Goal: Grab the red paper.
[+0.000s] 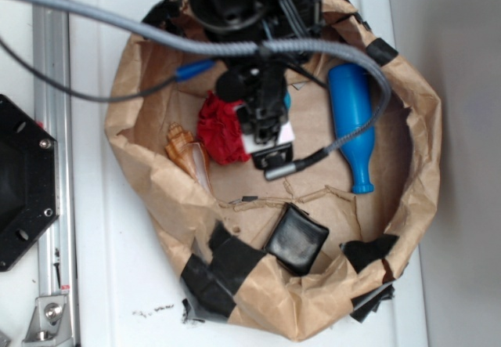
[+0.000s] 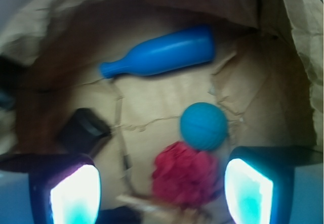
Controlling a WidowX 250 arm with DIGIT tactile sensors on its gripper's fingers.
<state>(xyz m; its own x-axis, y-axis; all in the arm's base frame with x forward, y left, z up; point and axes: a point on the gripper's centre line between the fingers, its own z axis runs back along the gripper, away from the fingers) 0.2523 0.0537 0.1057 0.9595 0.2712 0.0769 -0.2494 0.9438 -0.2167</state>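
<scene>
The red paper (image 1: 221, 130) is a crumpled bright red wad on the floor of a brown paper bowl (image 1: 149, 182). In the exterior view my gripper (image 1: 264, 131) hangs just to its right, and the arm hides part of it. In the wrist view the red paper (image 2: 185, 176) lies between my wide-apart fingers, closer to the right fingertip (image 2: 248, 191) than to the left one (image 2: 76, 196). The gripper (image 2: 162, 193) is open and neither finger touches the wad. A teal ball (image 2: 203, 126) rests right against the paper's far side.
A blue bottle lies at the right of the bowl. A black square block (image 1: 296, 239) sits near the front wall. A brown seashell lies beside the paper's left. The taped bowl walls rise all around.
</scene>
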